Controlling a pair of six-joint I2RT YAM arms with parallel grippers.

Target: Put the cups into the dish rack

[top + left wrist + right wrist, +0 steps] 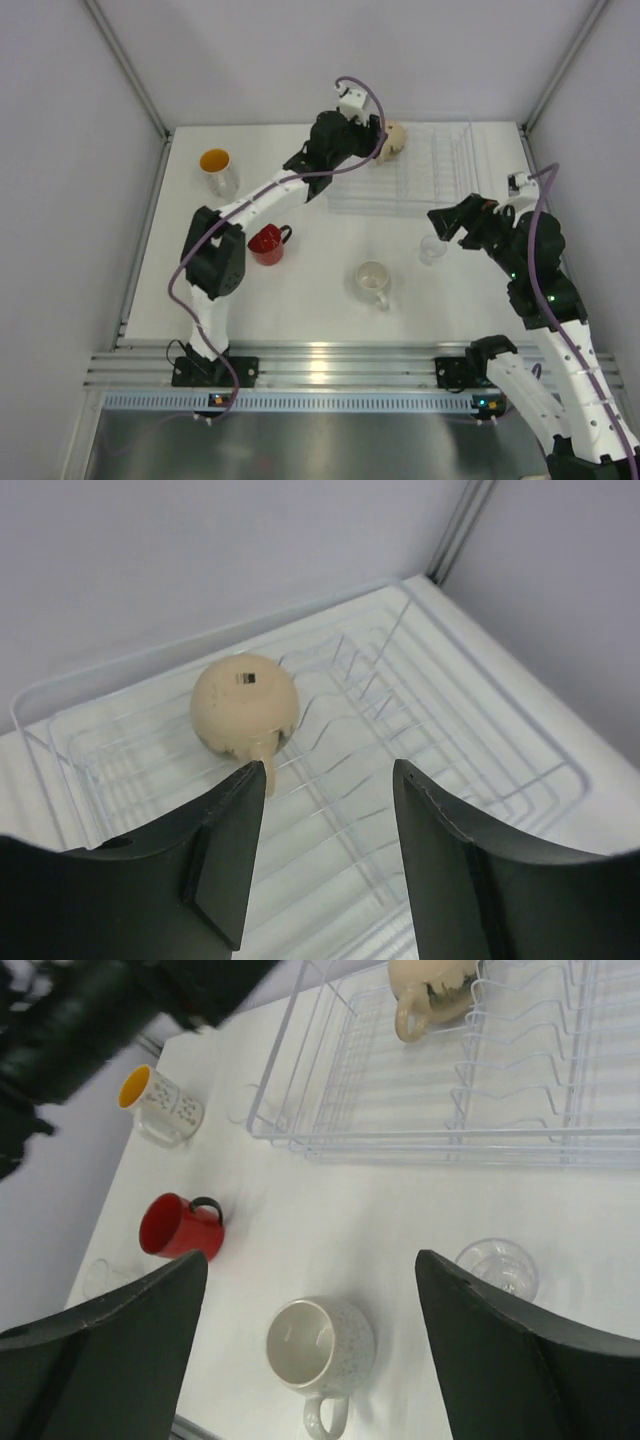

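Note:
The clear dish rack (400, 205) stands at the back right. A tan mug (394, 140) lies upside down in its left end. My left gripper (374, 138) is open and empty just above the rack, and the tan mug (245, 705) sits just beyond its left fingertip. My right gripper (446, 222) is open and empty above the table, near a small clear glass (433, 248). Its wrist view shows the white mug (320, 1345) between its fingers below, the glass (498, 1265) by the right finger, the red mug (178, 1227) and the orange-lined cup (160, 1105).
The white mug (373, 280) stands upright mid-table. The red mug (267, 243) lies by the left arm, and the orange-lined cup (217, 168) is at the back left. Another clear glass (100, 1278) stands left of the red mug. Grey walls enclose the table.

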